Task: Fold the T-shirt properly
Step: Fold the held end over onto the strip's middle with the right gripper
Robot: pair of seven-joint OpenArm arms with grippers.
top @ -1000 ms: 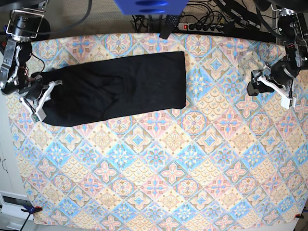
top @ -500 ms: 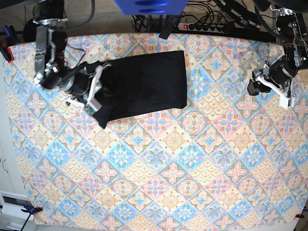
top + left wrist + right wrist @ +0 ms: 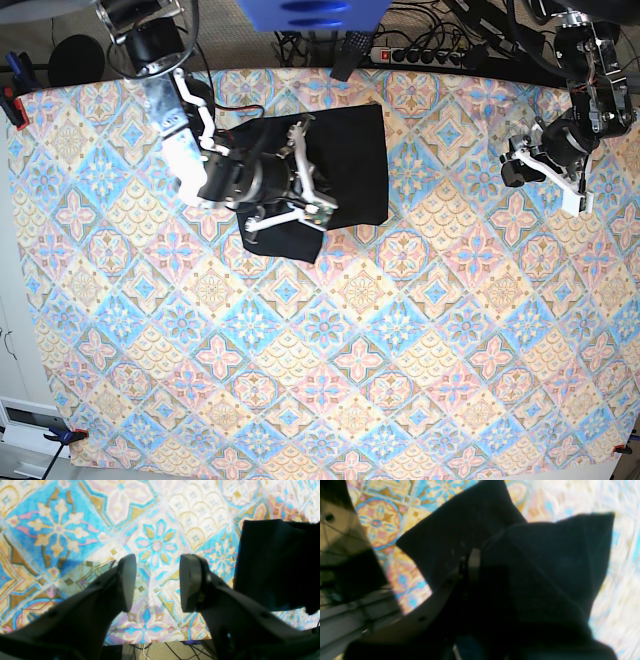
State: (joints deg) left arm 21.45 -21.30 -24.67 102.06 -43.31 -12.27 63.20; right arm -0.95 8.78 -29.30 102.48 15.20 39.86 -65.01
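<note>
A patterned cloth (image 3: pixel 330 370) covers the whole work surface: a matte print of diamond tiles in blue, pink, ochre and cream, each holding a flower or star figure, lying flat with faint creases.

On the far part of that cloth, left of its middle in the base view, lies the T-shirt (image 3: pixel 352 165), plain black, soft and dull, with no print showing. Its right portion lies as a flat rectangle with a straight right edge and square corners. Its left portion is gathered and lifted off the cloth, bunched under the right arm and folded over toward the flat part; a loose pointed flap hangs at the lower left.

The right gripper (image 3: pixel 300 195), of white and black hard plastic, sits over the shirt's left portion. The right wrist view, though blurred, shows dark fabric draped in angular peaks about its fingers (image 3: pixel 473 563), which are closed tight with cloth pinched in them.

The left gripper (image 3: pixel 158 582) hovers well to the right of the shirt, over bare patterned cloth near the right edge. Its two dark, smooth, rounded fingers stand moderately apart with nothing between them; the shirt's corner shows beyond, untouched.
</note>
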